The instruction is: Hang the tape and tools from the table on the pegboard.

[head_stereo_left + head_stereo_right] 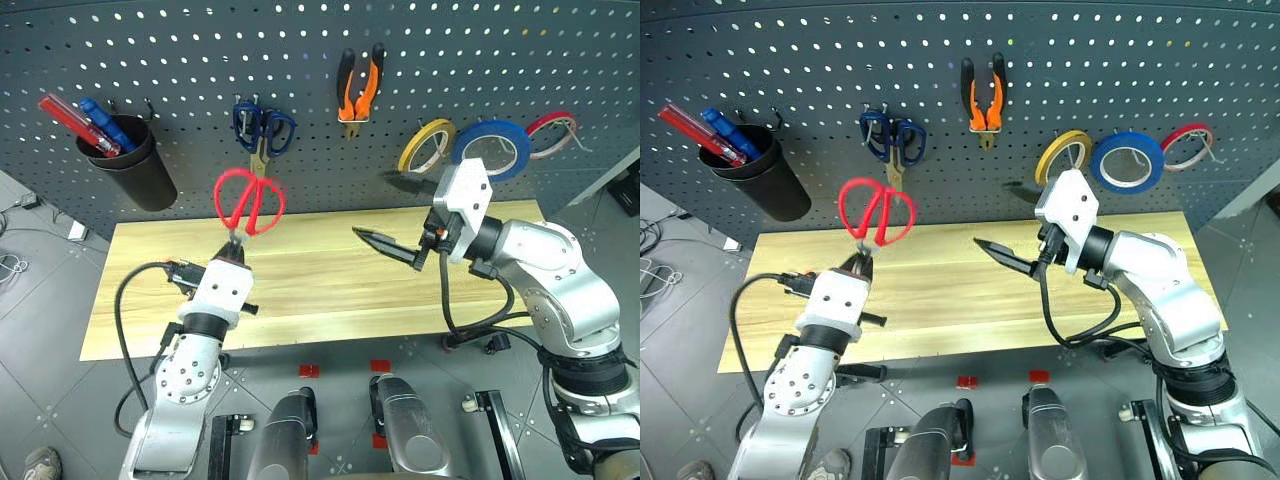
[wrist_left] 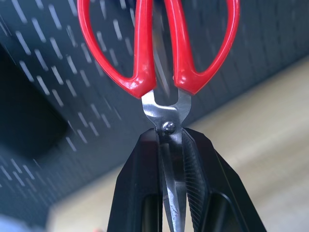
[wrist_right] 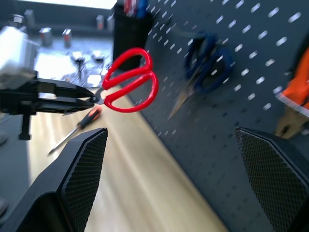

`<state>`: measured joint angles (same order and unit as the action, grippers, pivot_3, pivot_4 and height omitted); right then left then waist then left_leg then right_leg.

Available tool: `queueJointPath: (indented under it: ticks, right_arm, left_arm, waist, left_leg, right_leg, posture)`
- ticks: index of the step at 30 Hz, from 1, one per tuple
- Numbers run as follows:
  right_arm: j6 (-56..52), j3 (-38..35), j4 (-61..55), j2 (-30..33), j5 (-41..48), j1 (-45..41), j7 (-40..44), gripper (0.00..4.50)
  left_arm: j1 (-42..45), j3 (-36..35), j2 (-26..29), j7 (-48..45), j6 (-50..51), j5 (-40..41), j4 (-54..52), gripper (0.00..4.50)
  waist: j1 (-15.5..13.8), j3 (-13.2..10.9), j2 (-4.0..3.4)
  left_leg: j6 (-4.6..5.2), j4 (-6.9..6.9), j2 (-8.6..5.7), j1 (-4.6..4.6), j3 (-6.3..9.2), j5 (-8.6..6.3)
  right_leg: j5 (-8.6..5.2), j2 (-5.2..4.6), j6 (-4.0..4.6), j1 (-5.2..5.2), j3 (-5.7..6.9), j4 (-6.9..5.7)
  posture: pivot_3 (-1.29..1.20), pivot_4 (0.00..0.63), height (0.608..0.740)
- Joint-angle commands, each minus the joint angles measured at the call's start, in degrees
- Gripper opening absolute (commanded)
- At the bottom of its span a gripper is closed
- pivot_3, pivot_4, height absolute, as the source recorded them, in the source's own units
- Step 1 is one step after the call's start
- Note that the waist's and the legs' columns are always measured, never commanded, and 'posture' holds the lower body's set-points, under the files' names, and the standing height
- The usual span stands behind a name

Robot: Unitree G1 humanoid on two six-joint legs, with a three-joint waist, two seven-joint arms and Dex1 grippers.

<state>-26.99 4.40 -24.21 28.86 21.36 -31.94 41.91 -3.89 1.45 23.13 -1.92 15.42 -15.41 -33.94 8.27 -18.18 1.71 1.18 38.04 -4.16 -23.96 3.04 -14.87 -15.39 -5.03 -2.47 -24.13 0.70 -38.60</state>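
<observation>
— Above table, head views: holdings?
— Left gripper clamps red-looped scissors by blades, loops up before pegboard. Right gripper spread, empty.
— Wrist views?
— Left: fingers pinch blades. Right: screwdriver on table.

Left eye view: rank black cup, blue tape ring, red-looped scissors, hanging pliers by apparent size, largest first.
1. Black cup
2. Red-looped scissors, though nearer the camera, so unsure
3. Orange-and-black pliers and blue tape ring look about alike; not ranked.
</observation>
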Motion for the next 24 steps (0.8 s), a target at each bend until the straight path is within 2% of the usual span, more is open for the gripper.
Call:
queueJointPath:
  ticks: [1,8,17,24]
  right_arm:
    - [2.7,-1.2,0.5,-0.6,-0.7,-2.0,-0.9,4.5]
    - [3.8,-0.3,2.5,-1.7,-1.6,-3.5,-1.4,4.5]
    - [4.6,0.4,4.0,-3.9,-1.8,-6.7,-0.6,4.5]
    - [4.5,1.1,3.7,-5.1,-1.1,-7.8,0.6,4.5]
  left_arm:
    - [3.7,-1.4,1.3,-1.0,-4.1,-1.8,-1.2,0.31]
    - [11.1,-2.3,2.0,-2.0,-7.2,-2.0,7.0,0.31]
    - [18.7,-0.5,-0.1,-2.2,-10.9,-2.0,17.6,0.31]
    - [19.7,-0.7,-2.0,-2.9,-9.8,-0.9,21.0,0.31]
  waist:
    - [0.0,0.0,0.0]
    - [0.2,0.0,0.0]
    - [0.4,0.0,0.02]
    - [1.1,0.0,0.02]
  left_leg:
    - [0.0,0.01,0.0,-0.01,0.0,0.0]
    - [0.01,0.0,-0.01,-0.01,-0.03,0.0]
    - [0.0,0.05,-0.02,0.0,-0.02,0.0]
    - [0.0,0.03,-0.02,-0.01,-0.02,0.0]
  right_leg:
    - [0.0,0.0,0.0,0.0,0.01,0.0]
    - [0.0,0.01,0.0,-0.01,0.02,0.0]
    - [0.0,0.01,-0.01,-0.02,0.03,-0.06]
    - [0.0,0.01,-0.01,-0.03,0.02,-0.07]
  posture:
    - [-0.35,0.334,0.74]
    - [-0.35,0.331,0.74]
    - [-0.36,0.331,0.74]
    - [-0.36,0.331,0.74]
